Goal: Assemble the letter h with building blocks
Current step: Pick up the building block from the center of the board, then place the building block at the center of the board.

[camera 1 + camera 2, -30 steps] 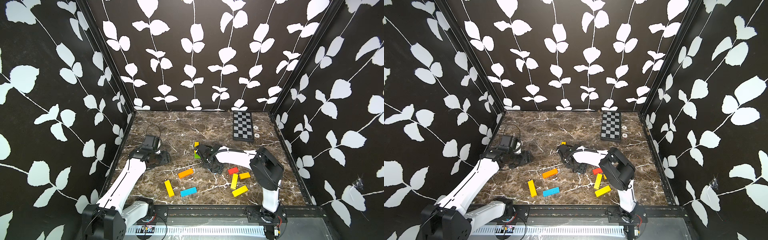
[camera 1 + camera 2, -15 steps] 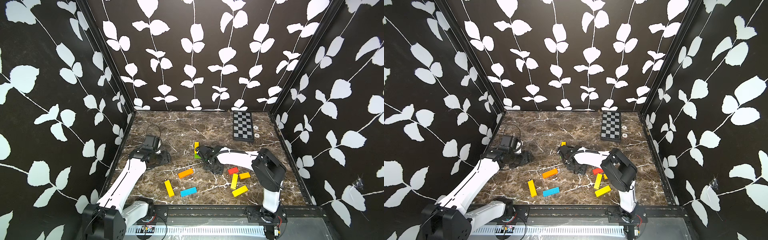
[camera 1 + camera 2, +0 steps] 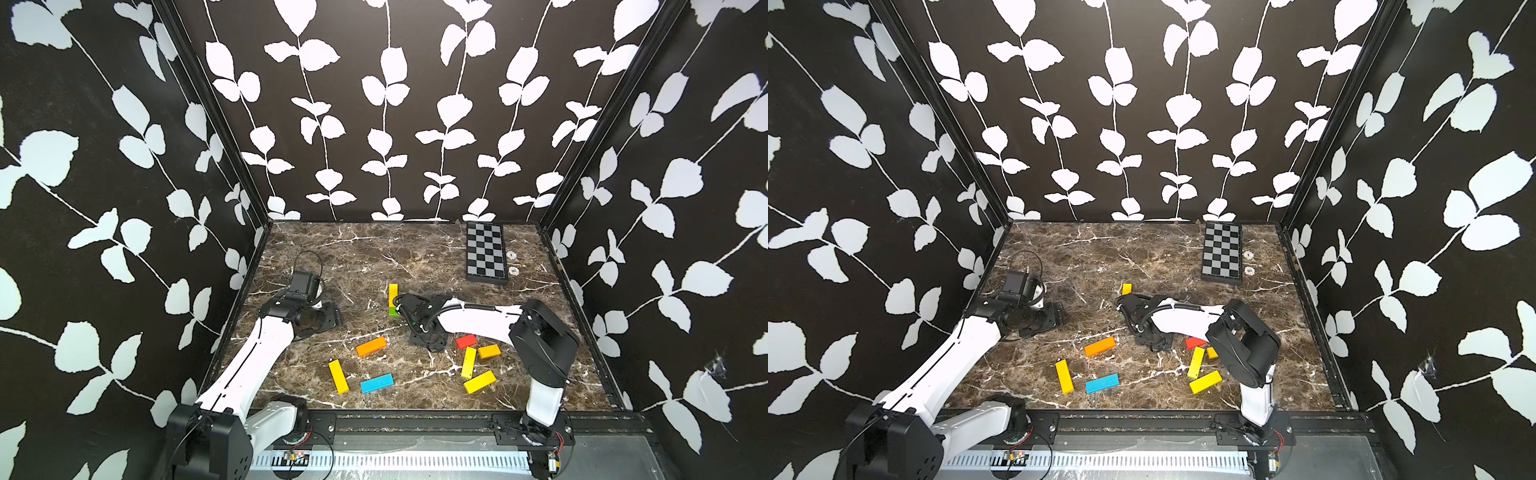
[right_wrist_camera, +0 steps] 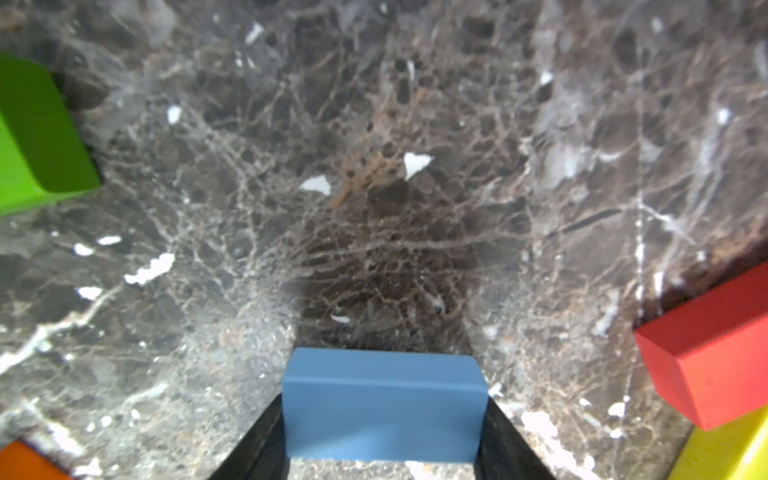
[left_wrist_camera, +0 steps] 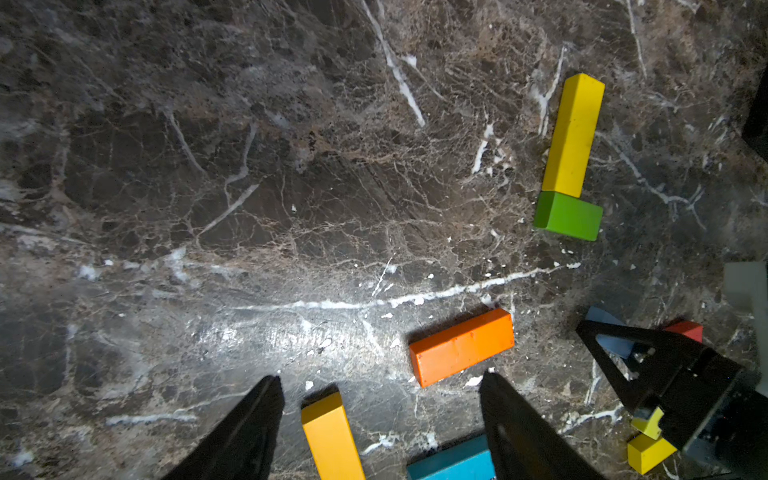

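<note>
Grips a blue block [image 4: 384,405] in the right gripper [image 3: 432,343], both fingers pressed flat against its short ends, the block low over the marble table [image 3: 365,257] (touching it or a shade above: cannot tell). Reaches in from the right-hand base, wrist turned down near mid-table.

Hovers the left gripper [image 5: 379,378] over the table's left side, fingers spread wide, grasping nothing. Looks down past those fingers, in the left wrist view, onto one end of the left yellow block [image 5: 332,436], flat on the table and untouched.

Has the far yellow block [image 3: 393,292] and the green block [image 3: 393,311] touching, just beyond the right gripper, with the green one laid crosswise against the yellow one's near end.

Has the other blocks lying flat and loose on the marble:
- Puts the long orange block [image 3: 371,346] just to the left of the right gripper.
- Puts the light blue block [image 3: 376,383] near the front edge, beside the left yellow block but apart from it.
- Bunches the red block [image 3: 466,341], the short orange block [image 3: 489,351], the middle yellow block [image 3: 468,362] and the right yellow block [image 3: 480,381] close together below the right forearm in both top views (touching or not, hard to say).

Has the chequered board [image 3: 486,253] in the far right corner, well apart from every block.
</note>
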